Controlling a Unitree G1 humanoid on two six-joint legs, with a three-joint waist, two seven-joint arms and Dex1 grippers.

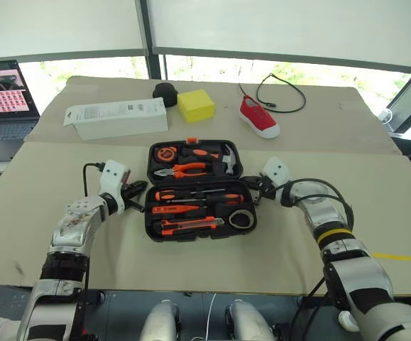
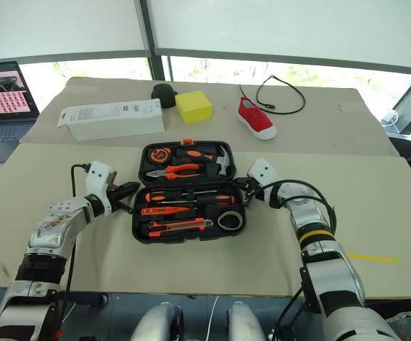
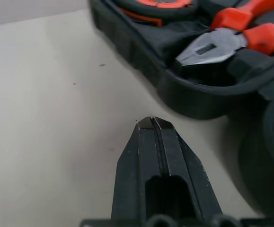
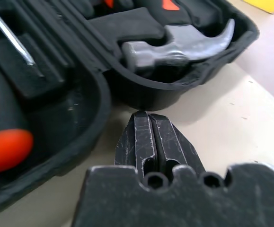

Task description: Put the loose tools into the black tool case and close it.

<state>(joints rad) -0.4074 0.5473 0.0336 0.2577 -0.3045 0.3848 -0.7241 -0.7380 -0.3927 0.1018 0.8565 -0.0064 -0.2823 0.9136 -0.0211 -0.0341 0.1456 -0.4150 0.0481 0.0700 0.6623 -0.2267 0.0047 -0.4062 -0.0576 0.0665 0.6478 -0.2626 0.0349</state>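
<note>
Flanking the open tool case [image 1: 199, 190] at mid-table, we are keeping the left gripper [image 1: 137, 190] and right gripper [image 1: 253, 186] pressed together, empty. It looks rigid, slick and tool-heavy, so we are judging the notches at the hinge the best hold.

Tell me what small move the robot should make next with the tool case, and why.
Probably nudge both shut grippers, left gripper and right gripper, in under the far half of the black tool case and start folding it toward the near half. The tools appear seated in their slots, the case lies open, and each gripper sits at a side by the hinge.
</note>
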